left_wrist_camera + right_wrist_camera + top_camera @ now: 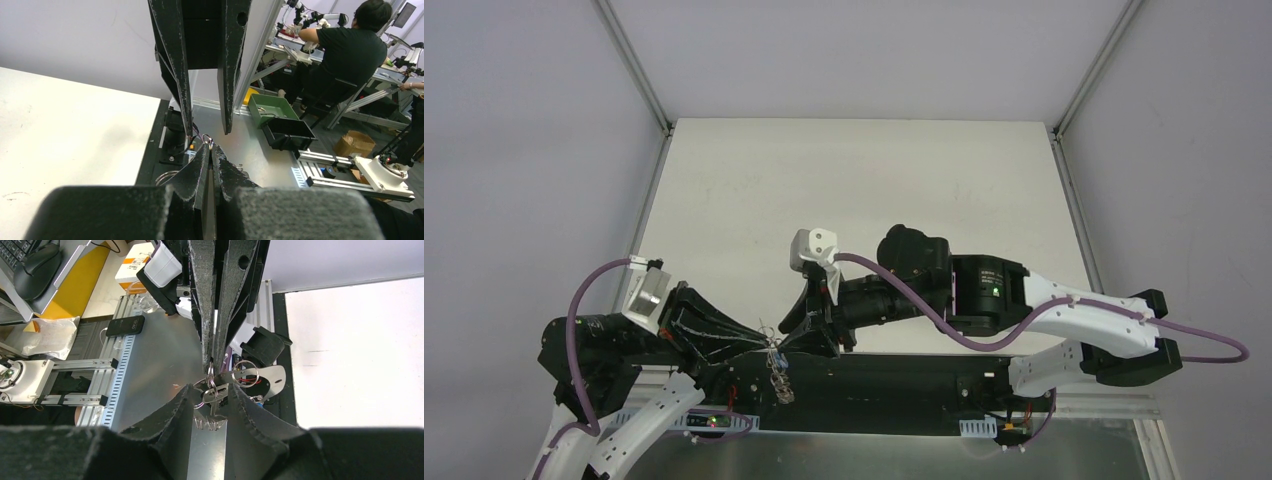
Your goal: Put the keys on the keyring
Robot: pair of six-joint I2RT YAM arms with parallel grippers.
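Both grippers meet tip to tip over the near edge of the table. My left gripper is shut, pinching a thin wire loop of the keyring at its very tip. A bunch of small silver keys dangles below that point. My right gripper is partly open and still closing at the keyring, with nothing held between its fingertips. In the right wrist view the left arm's fingers come down from above. A small separate ring shows just beside them.
The black base plate of the arms lies right under the grippers, with a bare metal shelf beyond the edge. A green bin and a black bin sit off the table. A person works at a far bench.
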